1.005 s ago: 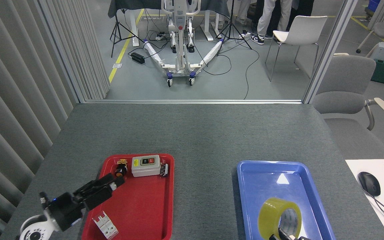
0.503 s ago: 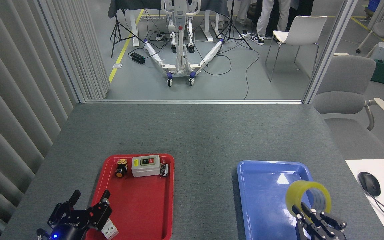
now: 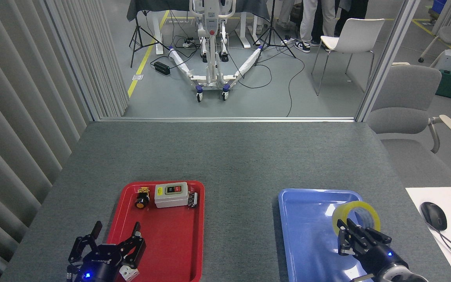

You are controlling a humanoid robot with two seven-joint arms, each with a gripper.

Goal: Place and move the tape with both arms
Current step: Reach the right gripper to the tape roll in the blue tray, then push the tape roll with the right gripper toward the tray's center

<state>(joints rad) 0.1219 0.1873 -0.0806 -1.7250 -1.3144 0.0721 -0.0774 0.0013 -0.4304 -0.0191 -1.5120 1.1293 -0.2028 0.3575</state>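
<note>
Tape [image 3: 355, 216], translucent yellow packing roll: clamped in our right tool [image 3: 356, 235], raised over the blue plastic tray [image 3: 307, 235]. Left tool [image 3: 110, 244], fingers spread, empty, at the red plastic tray [image 3: 166, 243]. We should keep it level and our grip firm while carrying.

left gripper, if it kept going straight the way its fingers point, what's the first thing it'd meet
Can't tell for sure; the open left gripper points up the red tray. Depth is unclear, so it might pass above the orange-and-black push button at the tray's far end.
</note>
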